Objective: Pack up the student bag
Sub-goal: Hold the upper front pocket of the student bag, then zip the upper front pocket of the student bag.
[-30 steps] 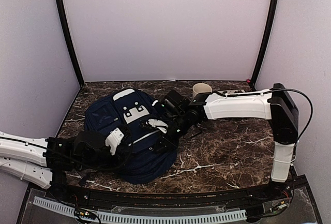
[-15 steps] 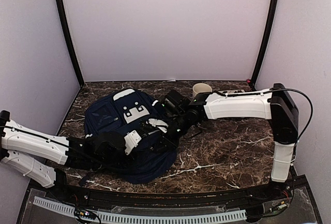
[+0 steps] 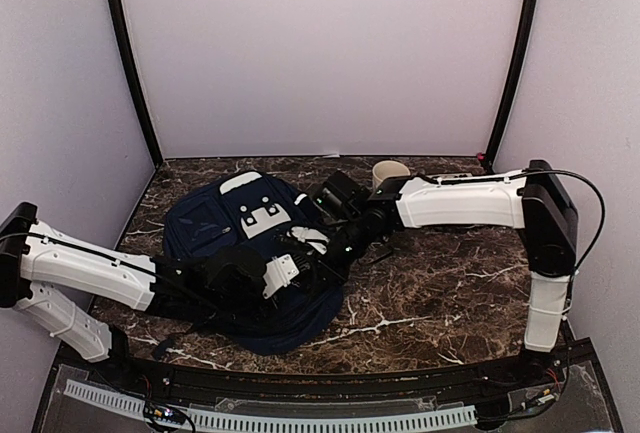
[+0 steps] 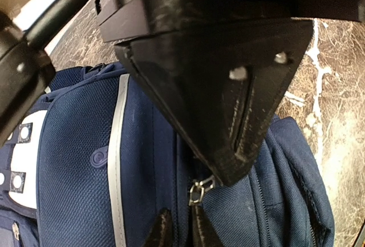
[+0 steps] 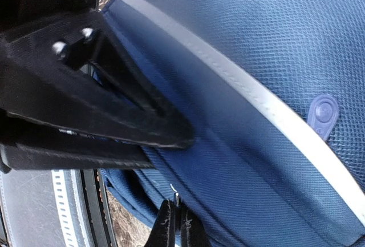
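Centrally, one student bag [image 3: 215, 228] lies flat on the left-centre of the table [image 3: 440, 283]. It is a rounded backpack of navy, coarsely woven fabric, and it carries two light grey patches [image 3: 262, 216] and a single pale stripe [image 4: 117, 161] along its panel. One small round embossed badge [image 5: 322, 110] sits just beside the stripe. The two arms meet over the bag's right side, at a zipper seam. The right gripper [image 5: 177, 227] has its two slim black fingers pressed together. One small metal zipper pull [image 4: 197, 193] lies just at their tips, and whether it is pinched cannot be told. The left gripper [image 4: 181, 230] stands narrow, its two fingertips a slight gap apart over the same seam, and no grip can be confirmed. The tabletop is dark brown and marble-patterned with white veins. One beige cylindrical cup [image 3: 390, 172] stands upright behind the right arm, apart from the bag. Two black posts [image 3: 125, 53] frame the pale, smooth walls [image 3: 320, 53].
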`<state>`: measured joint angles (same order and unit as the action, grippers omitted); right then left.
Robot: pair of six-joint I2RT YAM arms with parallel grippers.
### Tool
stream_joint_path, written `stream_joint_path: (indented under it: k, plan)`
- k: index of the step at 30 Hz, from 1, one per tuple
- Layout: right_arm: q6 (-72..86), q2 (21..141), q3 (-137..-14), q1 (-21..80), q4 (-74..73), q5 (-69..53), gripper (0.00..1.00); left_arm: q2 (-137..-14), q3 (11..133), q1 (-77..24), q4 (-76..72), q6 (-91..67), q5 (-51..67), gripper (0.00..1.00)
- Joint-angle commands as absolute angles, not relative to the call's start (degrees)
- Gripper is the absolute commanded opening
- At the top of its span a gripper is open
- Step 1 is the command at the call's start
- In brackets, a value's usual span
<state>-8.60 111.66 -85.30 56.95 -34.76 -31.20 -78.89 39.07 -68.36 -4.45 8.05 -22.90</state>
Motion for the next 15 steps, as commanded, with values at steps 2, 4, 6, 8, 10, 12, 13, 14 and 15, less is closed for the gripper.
stream_joint_path:
  k: [2,4,6,8,10,12,13,14,15]
  plan:
    - [-10.2,109.5,-81.9,54.3,-35.0,-33.2,0.0,-76.1,39.2,-67.9,-1.8,7.5,-22.7,0.08]
    - [-10.5,108.9,-80.1,52.6,-34.3,-32.7,0.0,-74.1,37.8,-67.9,-1.2,6.8,-22.6,0.08]
    - [-10.5,108.7,-78.8,50.7,-33.8,-32.5,0.0,-72.1,36.9,-67.9,-0.1,6.0,-22.5,0.07]
    - [-10.5,108.9,-78.4,49.0,-33.7,-32.4,0.0,-70.2,35.9,-67.9,0.8,5.3,-22.1,0.07]
    - [-10.7,109.3,-78.8,47.7,-33.6,-31.9,0.0,-68.5,35.1,-67.9,1.7,4.7,-21.3,0.06]
    - [-11.3,110.2,-80.2,46.4,-34.0,-30.6,0.0,-67.3,34.3,-67.9,2.8,4.5,-20.9,0.05]
    - [-11.6,110.7,-81.0,45.8,-34.0,-29.6,0.0,-67.0,34.0,-67.9,3.4,4.6,-20.7,0.05]
    - [-11.8,111.4,-82.2,45.3,-33.7,-28.6,0.0,-66.7,33.8,-67.9,3.8,4.6,-20.4,0.05]
    - [-12.0,112.0,-83.4,44.8,-33.5,-27.7,0.0,-66.5,33.6,-67.9,4.0,4.6,-19.7,0.05]
